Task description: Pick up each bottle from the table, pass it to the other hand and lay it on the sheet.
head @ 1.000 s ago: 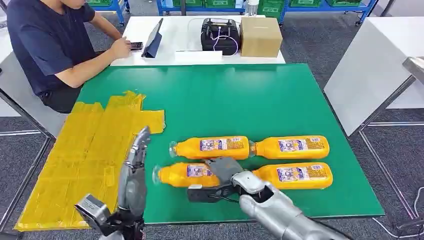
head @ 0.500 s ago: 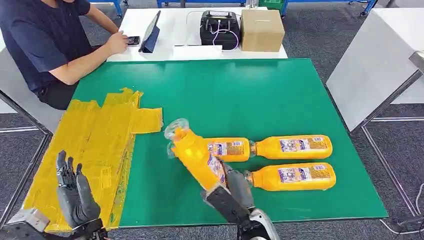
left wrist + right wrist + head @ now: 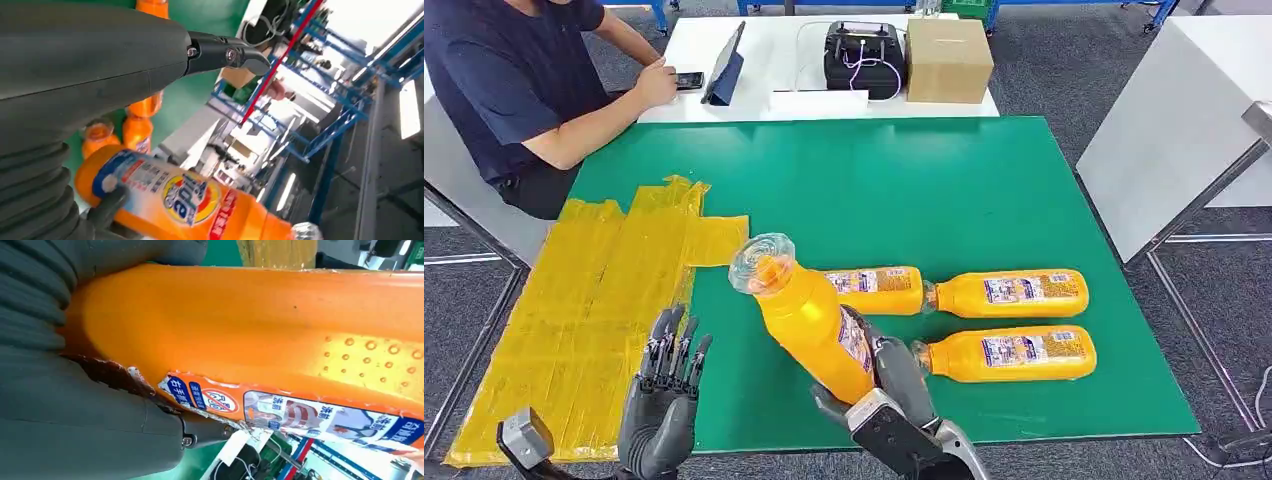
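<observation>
While the left hand (image 3: pixel 662 415) spreads empty fingers (image 3: pixel 674 345), the right hand (image 3: pixel 886 405) grips a tilted orange bottle (image 3: pixel 809 320), clear-capped, blue-labelled.

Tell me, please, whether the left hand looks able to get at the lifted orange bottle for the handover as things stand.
Probably yes. The left hand is open with its fingers up, beside the lifted orange bottle, which the right hand grips low on its body. The upper part and clear cap end are bare, with nothing between them and the left hand.

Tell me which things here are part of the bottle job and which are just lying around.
Job: raised bottle held by right hand; left hand with fingers apart; three bottles lying on the table; yellow sheet.
Lying about: cardboard box, black case, tablet, phone.
</observation>
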Robot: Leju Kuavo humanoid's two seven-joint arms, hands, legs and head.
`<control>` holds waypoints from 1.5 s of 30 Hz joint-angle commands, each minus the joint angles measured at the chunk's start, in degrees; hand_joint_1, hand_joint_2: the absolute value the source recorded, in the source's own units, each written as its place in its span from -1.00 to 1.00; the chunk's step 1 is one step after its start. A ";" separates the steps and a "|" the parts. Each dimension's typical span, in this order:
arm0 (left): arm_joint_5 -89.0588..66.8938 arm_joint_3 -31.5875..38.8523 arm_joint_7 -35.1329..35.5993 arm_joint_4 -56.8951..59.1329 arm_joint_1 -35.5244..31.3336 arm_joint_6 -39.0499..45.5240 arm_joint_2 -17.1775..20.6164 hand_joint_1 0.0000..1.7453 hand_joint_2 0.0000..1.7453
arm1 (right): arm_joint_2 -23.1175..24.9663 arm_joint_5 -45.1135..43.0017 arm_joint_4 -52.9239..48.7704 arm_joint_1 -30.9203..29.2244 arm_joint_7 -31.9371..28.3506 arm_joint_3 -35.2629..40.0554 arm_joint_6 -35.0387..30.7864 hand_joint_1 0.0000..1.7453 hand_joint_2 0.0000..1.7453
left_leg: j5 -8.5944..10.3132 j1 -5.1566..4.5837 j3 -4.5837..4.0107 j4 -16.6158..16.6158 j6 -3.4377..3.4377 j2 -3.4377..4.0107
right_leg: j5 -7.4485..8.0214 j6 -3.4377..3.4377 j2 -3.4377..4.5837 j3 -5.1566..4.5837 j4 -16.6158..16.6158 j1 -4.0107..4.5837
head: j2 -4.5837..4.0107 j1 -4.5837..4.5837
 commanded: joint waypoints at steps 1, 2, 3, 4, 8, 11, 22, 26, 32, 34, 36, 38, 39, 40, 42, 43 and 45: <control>0.41 -7.64 -2.74 3.66 -1.74 -2.18 7.83 -1.00 1.00 | -2.23 1.07 7.95 -4.62 0.60 5.25 6.38 1.00 1.00 | 0.03 0.00 0.18 -0.15 -0.04 0.13 | 0.05 -0.02 0.08 0.16 -0.16 0.01 | 0.00 0.02; -0.53 -8.31 -3.62 3.63 -2.07 -1.69 8.39 -1.00 1.00 | -2.54 0.82 9.54 -5.32 0.87 6.58 8.42 1.00 1.00 | 0.03 -0.01 0.18 -0.15 -0.03 0.11 | 0.04 -0.02 0.07 0.15 -0.15 0.00 | 0.00 0.00; -0.66 -8.98 -3.94 3.83 -2.45 -1.38 8.85 -1.00 1.00 | -2.71 0.88 11.87 -6.30 0.85 8.24 10.06 1.00 1.00 | 0.03 0.02 0.21 -0.17 -0.05 0.17 | 0.06 -0.03 0.12 0.18 -0.19 0.03 | 0.00 0.00; -0.83 -9.33 -4.15 3.98 -2.72 -1.17 9.14 -1.00 1.00 | -2.79 0.72 12.92 -6.73 0.62 9.05 10.71 1.00 1.00 | 0.04 0.02 0.19 -0.16 -0.04 0.13 | 0.06 -0.02 0.07 0.16 -0.17 0.02 | 0.00 0.00; -0.69 -9.55 -4.60 6.04 -4.21 -0.71 9.45 -1.00 1.00 | -2.92 1.40 20.47 -12.95 0.94 16.93 16.06 1.00 1.00 | 0.05 0.02 0.18 -0.16 -0.04 0.15 | 0.08 -0.02 0.10 0.15 -0.17 0.03 | 0.00 0.00; -0.35 -9.52 -5.06 7.38 -5.12 -1.54 9.71 -1.00 1.00 | -3.19 -1.56 24.86 -16.23 -0.03 21.26 20.00 1.00 1.00 | 0.05 0.01 0.21 -0.19 -0.04 0.33 | 0.13 -0.02 0.29 0.14 -0.17 0.01 | 0.00 0.02; -3.28 -11.77 -5.32 8.29 -6.07 -1.15 11.26 0.16 1.00 | -4.84 -4.53 25.19 -18.91 -0.51 25.72 19.75 1.00 1.00 | 0.06 0.01 0.11 -0.11 -0.01 0.01 | 0.02 -0.01 -0.05 0.12 -0.11 -0.01 | 0.00 0.02; -4.63 -11.49 -6.06 8.67 -6.10 0.06 11.08 1.00 1.00 | -4.84 -4.71 25.16 -18.80 0.18 25.29 18.67 1.00 1.00 | 0.07 0.03 0.09 -0.11 -0.02 -0.02 | 0.02 -0.03 -0.09 0.10 -0.13 0.02 | 0.00 0.00; -7.25 -9.63 -5.23 7.52 -6.06 2.07 9.88 1.00 1.00 | -4.30 -3.60 23.45 -18.28 1.75 22.82 15.40 1.00 1.00 | 0.06 0.03 0.07 -0.07 -0.01 -0.02 | 0.01 -0.01 -0.10 0.08 -0.10 0.03 | 0.00 0.02; -9.54 -8.44 -5.61 6.85 -6.18 2.73 10.85 1.00 1.00 | -4.90 -2.60 21.24 -16.94 2.25 20.74 12.83 1.00 1.00 | 0.05 0.03 0.04 -0.05 0.00 -0.01 | 0.01 -0.01 -0.08 0.06 -0.08 0.02 | 0.00 0.02; -11.32 -5.85 -5.10 5.38 -5.98 2.68 10.37 1.00 1.00 | -5.55 -0.30 18.10 -15.70 3.31 18.40 11.07 1.00 1.00 | 0.05 0.03 0.01 -0.03 0.00 -0.05 | -0.01 -0.01 -0.12 0.03 -0.05 0.02 | 0.00 0.02; -15.17 -3.56 -4.65 3.02 -5.42 3.43 9.40 1.00 1.00 | -8.97 0.61 11.56 -16.08 6.89 16.44 9.86 -1.00 1.00 | 0.05 -0.01 -0.06 0.00 0.01 -0.01 | -0.01 0.00 -0.06 -0.07 0.02 -0.02 | 0.00 0.00; -19.34 -2.10 -4.52 1.73 -5.26 5.13 8.63 1.00 1.00 | -9.18 3.20 9.13 -15.22 7.94 14.29 8.08 -1.00 1.00 | 0.02 0.02 -0.13 0.10 0.02 -0.03 | -0.02 0.02 -0.08 -0.09 0.06 0.01 | 0.00 0.04; -25.78 -0.31 -4.66 -0.26 -5.46 7.98 7.54 1.00 1.00 | -9.40 7.52 6.94 -14.96 9.37 12.46 6.08 -1.00 1.00 | 0.00 0.03 -0.10 0.10 0.02 -0.01 | -0.03 0.02 -0.07 -0.05 0.05 0.02 | 0.00 0.02; -34.47 2.39 -3.53 -2.30 -6.68 10.93 6.53 1.00 1.00 | -9.33 11.10 4.74 -14.46 11.26 8.73 5.85 -1.00 -1.00 | 0.01 0.03 -0.18 0.15 0.02 -0.03 | -0.03 0.02 -0.09 -0.12 0.11 0.02 | 0.00 0.00; -36.17 2.99 -3.66 -2.56 -7.32 11.66 6.54 1.00 1.00 | -9.51 11.60 4.43 -14.56 11.58 7.66 5.59 -1.00 -1.00 | 0.03 0.01 -0.22 0.12 0.02 -0.05 | -0.01 0.02 -0.09 -0.17 0.10 -0.01 | 0.00 0.02; -51.79 4.78 -2.66 -2.31 -10.16 18.07 6.42 1.00 1.00 | -10.34 15.38 5.63 -16.92 13.34 3.96 4.99 -1.00 -1.00 | 0.07 0.00 -0.17 0.07 0.02 -0.05 | 0.02 0.01 -0.09 -0.13 0.07 -0.02 | 0.00 0.04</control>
